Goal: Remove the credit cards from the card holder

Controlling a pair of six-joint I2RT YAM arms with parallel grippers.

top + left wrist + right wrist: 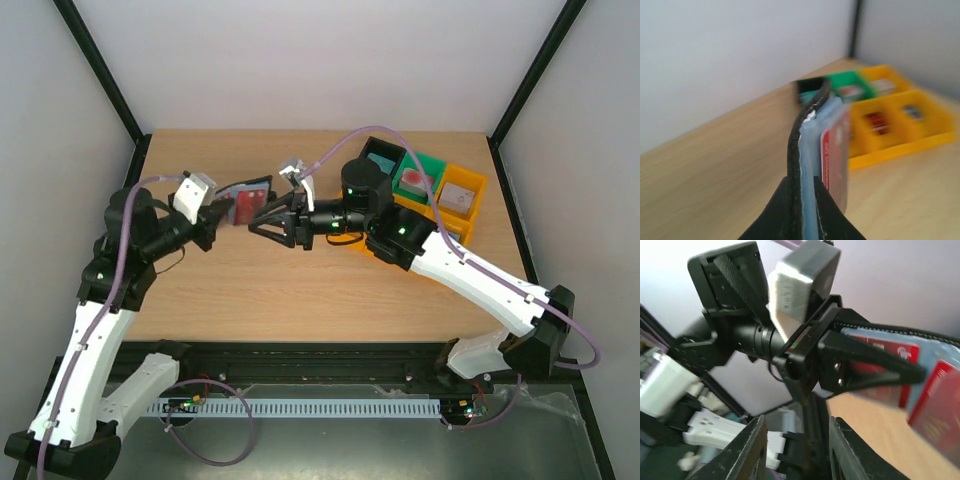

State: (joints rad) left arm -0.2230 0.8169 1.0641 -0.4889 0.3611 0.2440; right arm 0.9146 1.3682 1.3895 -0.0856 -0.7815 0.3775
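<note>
From above, we see the card holder (236, 197) lifted over the far-left desk (300, 290). The left fingers (775, 212) are pinching its edge, with a red card (836, 160) inside. The right fingers (752, 450) stand apart, empty, nearby. The desk is pale wood and the walls (300, 60) are white.

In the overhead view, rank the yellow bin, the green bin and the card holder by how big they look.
Largest: yellow bin, though the right arm covers part.
Then green bin and card holder: they look about alike, and the holder is held up nearer the camera, so no ranking.
</note>
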